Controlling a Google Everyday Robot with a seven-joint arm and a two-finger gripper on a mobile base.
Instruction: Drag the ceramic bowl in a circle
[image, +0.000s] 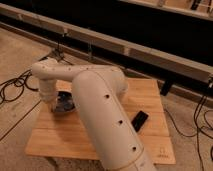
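The ceramic bowl (66, 102) is a small dark round bowl with a greyish-blue rim. It is held in my gripper above the left part of the wooden table (150, 95). My white arm reaches from the lower right across the table, bends at the far left and comes down at the bowl. My gripper (55, 106) is at the bowl's left edge, at or in the rim, and mostly hidden by the wrist. The right side of the bowl is covered by my forearm.
A flat black rectangular object (140, 120) lies on the table's right half. Black cables (12, 87) trail over the floor to the left and right of the table. A dark shelf front with a long rail (125, 47) runs behind the table.
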